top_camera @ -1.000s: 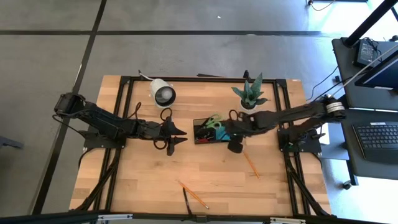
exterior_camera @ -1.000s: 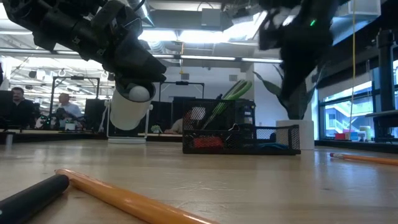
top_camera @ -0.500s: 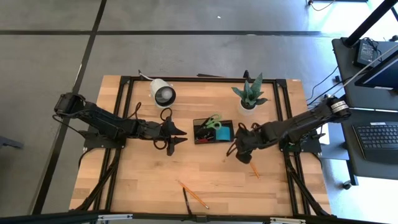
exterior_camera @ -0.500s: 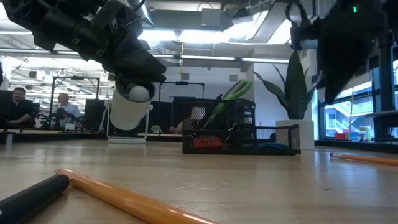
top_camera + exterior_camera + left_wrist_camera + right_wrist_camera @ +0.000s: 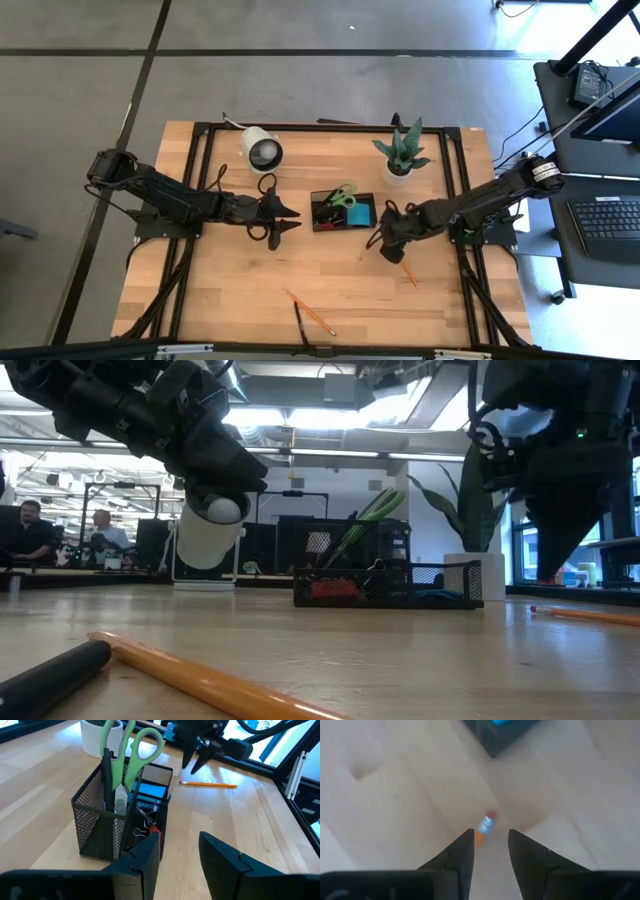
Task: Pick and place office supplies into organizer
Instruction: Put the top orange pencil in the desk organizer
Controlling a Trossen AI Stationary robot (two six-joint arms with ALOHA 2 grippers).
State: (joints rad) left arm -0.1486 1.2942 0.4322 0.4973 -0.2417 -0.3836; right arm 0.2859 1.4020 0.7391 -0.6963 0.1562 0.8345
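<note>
Inspector A: Item under review is the slim orange wooden pencil with metal ferrule and red eraser (image 5: 486, 825), lying flat on the pale wood worktop (image 5: 240, 290), just beside the low black wire-mesh organizer (image 5: 343, 210) on the right arm's side. Handling?

Inspector B: Judged light, rigid, not fragile. Being slender, it may roll or pivot if pinched near one end. Best hold is across the shaft towards mid-length, jaws square to its axis.

Inspector A: Right gripper (image 5: 490, 847)?

Inspector B: Hanging directly over the eraser end, jaws released, holding nothing.

Inspector A: Organizer contents?

Inspector B: Green-handled scissors (image 5: 131, 745) upright in the tall compartment; a blue square pad (image 5: 151, 790) and black clips in the low tray.

Inspector A: Left gripper (image 5: 180, 851)?

Inspector B: Waiting on the organizer's other side, jaws parted, empty. Another orange pencil (image 5: 308, 311) and a black pen (image 5: 299, 323) lie near the front edge.
</note>
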